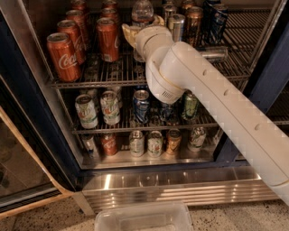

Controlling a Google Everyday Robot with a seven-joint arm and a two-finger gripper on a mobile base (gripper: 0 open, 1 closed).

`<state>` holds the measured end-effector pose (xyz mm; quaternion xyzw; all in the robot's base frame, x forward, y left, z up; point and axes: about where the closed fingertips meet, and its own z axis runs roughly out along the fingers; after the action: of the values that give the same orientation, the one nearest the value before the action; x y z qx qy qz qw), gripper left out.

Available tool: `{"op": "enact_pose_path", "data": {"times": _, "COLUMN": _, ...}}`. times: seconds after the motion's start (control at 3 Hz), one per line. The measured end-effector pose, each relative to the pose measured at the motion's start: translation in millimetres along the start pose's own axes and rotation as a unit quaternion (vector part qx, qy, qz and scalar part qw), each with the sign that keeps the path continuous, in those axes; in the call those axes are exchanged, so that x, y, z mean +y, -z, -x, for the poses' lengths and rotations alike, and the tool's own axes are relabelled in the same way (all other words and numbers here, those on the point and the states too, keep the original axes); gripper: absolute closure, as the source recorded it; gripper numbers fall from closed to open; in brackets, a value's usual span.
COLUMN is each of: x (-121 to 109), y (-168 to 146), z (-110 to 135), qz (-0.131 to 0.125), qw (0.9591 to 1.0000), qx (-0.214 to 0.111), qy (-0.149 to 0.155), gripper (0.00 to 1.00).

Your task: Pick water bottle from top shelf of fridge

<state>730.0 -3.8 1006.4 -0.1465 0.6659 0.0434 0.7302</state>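
The water bottle (142, 10), clear with a rounded shoulder, stands mid-way along the top shelf (253, 49) of the fridge (171, 182), its lower part hidden by my wrist. My gripper (143, 26) has reached in over the front rail and is open. One pale yellow finger (128, 32) is to the left of the bottle and the other to its right. The thick white arm runs down to the lower right.
Red cola cans (63, 56) stand left of the bottle, and slim silver and dark cans (177, 25) to its right. A can lies on its side (212, 53). The lower racks hold mixed cans. The glass door (22, 180) is open at left. A clear plastic bin (142, 219) sits on the floor.
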Motion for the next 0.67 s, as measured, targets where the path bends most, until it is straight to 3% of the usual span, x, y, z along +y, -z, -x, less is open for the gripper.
{"op": "enact_pose_path", "data": {"times": 0.67, "x": 0.0, "y": 0.0, "z": 0.0, "qz": 0.000, "qw": 1.0000, "qx": 0.000, "qy": 0.000, "gripper": 0.81}}
